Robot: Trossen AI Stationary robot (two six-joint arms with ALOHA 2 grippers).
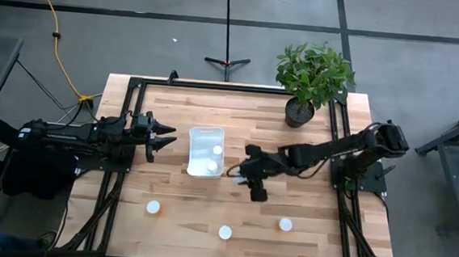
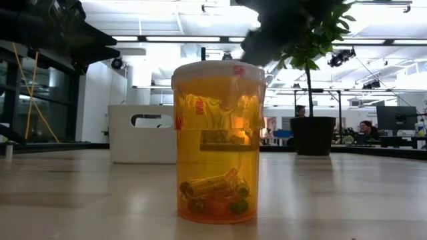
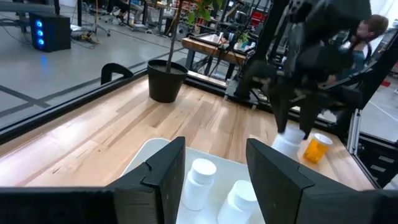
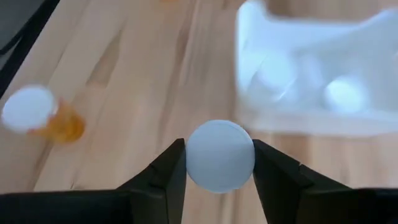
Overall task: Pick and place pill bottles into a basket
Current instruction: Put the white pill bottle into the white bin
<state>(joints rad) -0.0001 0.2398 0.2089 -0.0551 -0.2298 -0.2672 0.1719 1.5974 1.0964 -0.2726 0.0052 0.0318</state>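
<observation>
High view shows the right hand (image 1: 240, 171) reaching across the desk (image 1: 319, 240) to just beside the basket (image 1: 206, 132), while the left hand (image 1: 164, 135) waits at the basket's other side with its fingers spread and nothing between them. Right wrist view shows the right hand's two fingers (image 4: 169, 171) pinching a bottle (image 4: 220, 155) by its round white cap, with the basket just ahead and two bottles (image 1: 213, 159) already standing inside it. Three more bottles (image 1: 225, 233) stand loose along the near part of the desk, well apart from each other; the low view shows one of them close up as an amber vial with a white cap.

The step in hand looks like carrying the held bottle over the basket's rim. To do it well, I would lift the bottle high enough for its bottom to clear the wall, then centre it over the bare part of the floor rather than above the two bottles inside. The fingers should part only once the bottle hangs low within the walls, so it does not bounce out. The plant pot (image 1: 299, 111) stands well off and should not interfere.
</observation>
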